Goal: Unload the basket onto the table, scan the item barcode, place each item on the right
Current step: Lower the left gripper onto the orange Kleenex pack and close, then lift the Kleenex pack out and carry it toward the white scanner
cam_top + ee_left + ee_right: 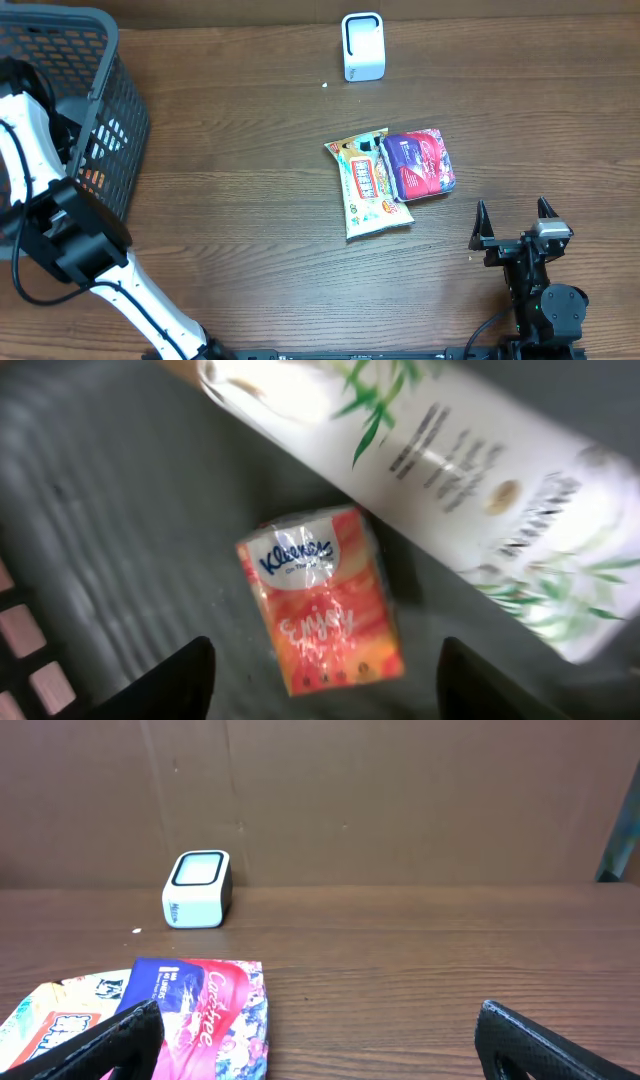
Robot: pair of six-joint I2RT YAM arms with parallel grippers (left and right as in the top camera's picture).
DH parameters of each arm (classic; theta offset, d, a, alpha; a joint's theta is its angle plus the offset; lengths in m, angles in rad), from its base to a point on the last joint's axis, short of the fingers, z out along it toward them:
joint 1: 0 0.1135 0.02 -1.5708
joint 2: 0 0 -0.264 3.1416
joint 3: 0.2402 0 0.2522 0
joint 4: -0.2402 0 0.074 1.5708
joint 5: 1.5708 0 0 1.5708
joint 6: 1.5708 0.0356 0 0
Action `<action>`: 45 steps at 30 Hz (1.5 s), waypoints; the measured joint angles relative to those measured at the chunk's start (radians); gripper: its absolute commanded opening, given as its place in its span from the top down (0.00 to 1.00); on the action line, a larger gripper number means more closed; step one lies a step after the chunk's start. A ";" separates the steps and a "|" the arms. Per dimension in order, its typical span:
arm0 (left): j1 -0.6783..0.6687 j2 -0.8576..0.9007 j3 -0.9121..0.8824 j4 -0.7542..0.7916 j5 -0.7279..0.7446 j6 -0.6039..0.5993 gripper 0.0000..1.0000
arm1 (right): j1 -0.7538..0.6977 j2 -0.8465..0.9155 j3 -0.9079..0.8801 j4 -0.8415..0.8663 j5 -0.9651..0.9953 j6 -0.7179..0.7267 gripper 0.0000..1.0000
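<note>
The left gripper [335, 678] is hovering, jaws apart and empty, over an orange plastic-wrapped Kleenex tissue pack [322, 600] lying in the dark grey mesh basket [110, 60]. This looks like the picking step. Next it needs lowering, closing and carrying to the white boxy scanner [362, 46]. The right gripper [512, 212] is idling, spread wide.

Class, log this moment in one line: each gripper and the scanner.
left gripper: open, above tissue pack in basket | right gripper: open, empty | scanner: no item at it
</note>
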 measured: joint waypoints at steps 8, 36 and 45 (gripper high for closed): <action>0.000 0.080 0.000 -0.012 0.001 0.000 0.46 | 0.000 0.000 0.000 0.000 0.000 0.000 0.00; 0.000 0.082 -0.067 -0.016 -0.027 0.005 0.96 | 0.000 0.000 0.000 0.000 0.000 0.000 0.00; 0.000 0.087 -0.012 -0.101 -0.026 0.069 0.96 | 0.000 0.000 0.000 0.000 0.000 0.000 0.00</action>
